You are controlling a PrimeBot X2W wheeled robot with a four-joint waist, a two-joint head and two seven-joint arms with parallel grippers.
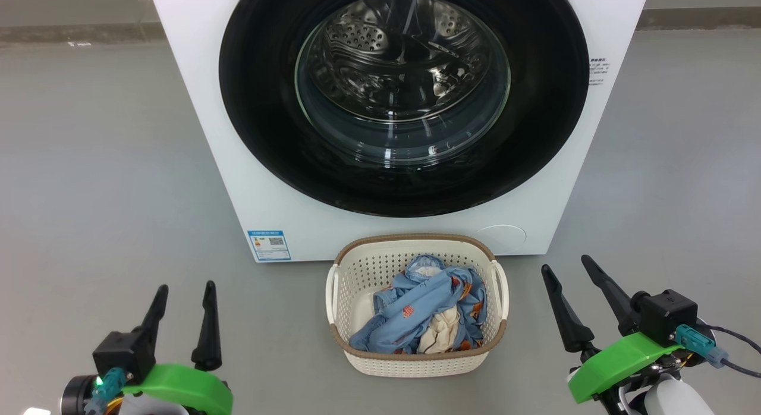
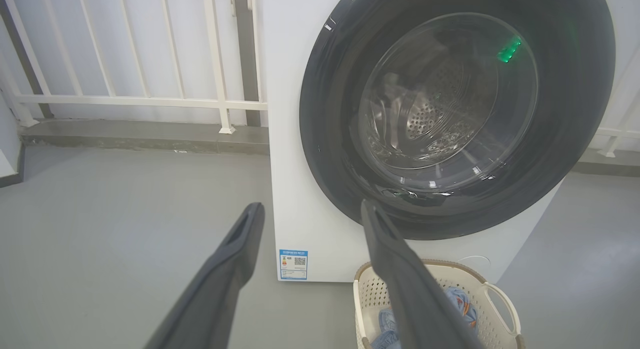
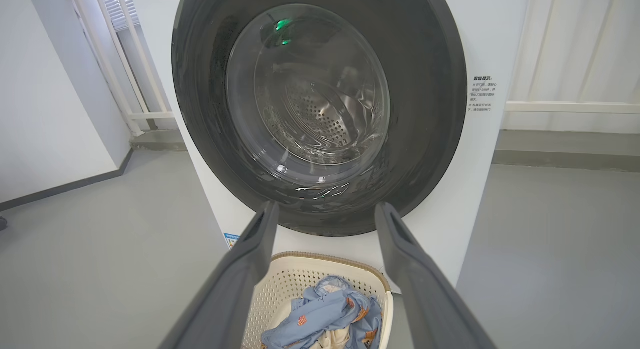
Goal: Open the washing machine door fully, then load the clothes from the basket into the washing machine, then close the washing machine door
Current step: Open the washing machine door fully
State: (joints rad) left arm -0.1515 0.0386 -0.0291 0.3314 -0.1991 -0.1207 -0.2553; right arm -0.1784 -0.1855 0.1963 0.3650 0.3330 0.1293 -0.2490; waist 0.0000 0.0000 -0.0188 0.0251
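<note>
Washing machine door (image 1: 404,88) is seen closed; clothes (image 1: 425,311) are piled in basket (image 1: 416,239); left gripper (image 1: 185,286) and right gripper (image 1: 565,262) are spread wide, nothing held

Head camera looks down, wrists look forward — all share the basket (image 1: 410,362).

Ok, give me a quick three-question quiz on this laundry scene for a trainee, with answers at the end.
1. Fill in: the left hand and the right hand are both open and hold ____.
2. Where are the clothes? A in the left hand, B in the basket, C in the right hand.
3. True or false: the washing machine door is shut.
Key: 1 nothing; 2 B; 3 true.
</note>
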